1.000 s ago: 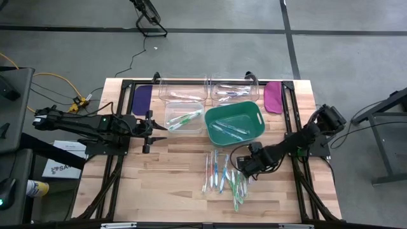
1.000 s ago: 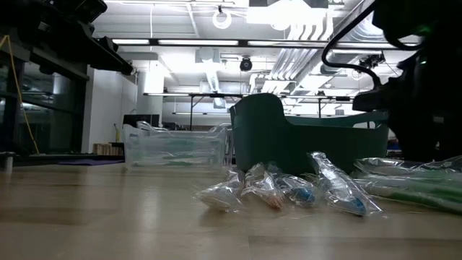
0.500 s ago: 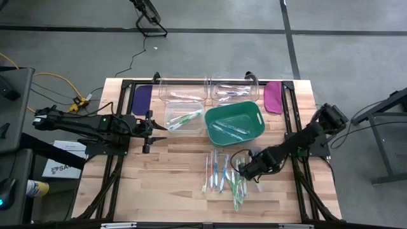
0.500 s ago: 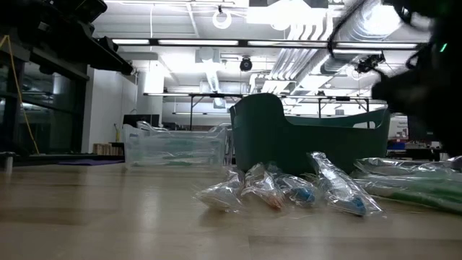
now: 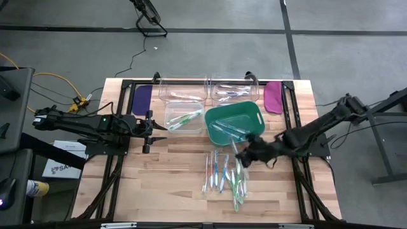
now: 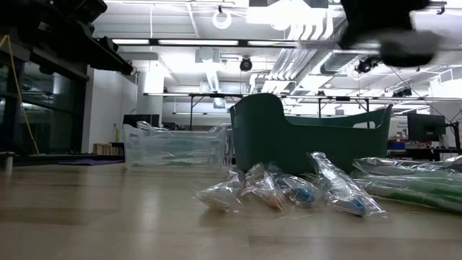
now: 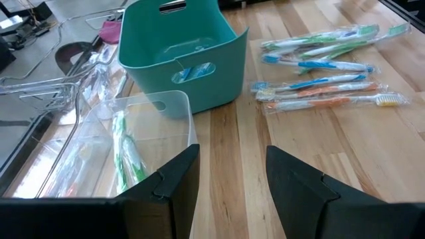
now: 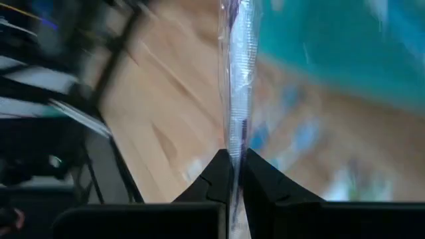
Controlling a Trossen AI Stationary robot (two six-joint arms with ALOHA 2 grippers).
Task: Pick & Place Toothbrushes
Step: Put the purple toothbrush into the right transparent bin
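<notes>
Right gripper (image 5: 245,150) fingers clamped on a wrapped toothbrush (image 8: 236,79), lifted just beside the green bin (image 5: 254,113), probably to drop it in; some others (image 5: 222,173) lie on the surface (image 5: 165,184); left gripper (image 7: 229,179) waits by the clear trays (image 5: 181,108), fingers apart.

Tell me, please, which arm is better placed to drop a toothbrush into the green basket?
The right gripper: it is shut on a wrapped toothbrush beside the green basket. The left gripper waits open by the clear bins.

A purple paddle (image 5: 141,97) and a magenta paddle (image 5: 273,95) lie at the table's (image 5: 165,184) far corners.
</notes>
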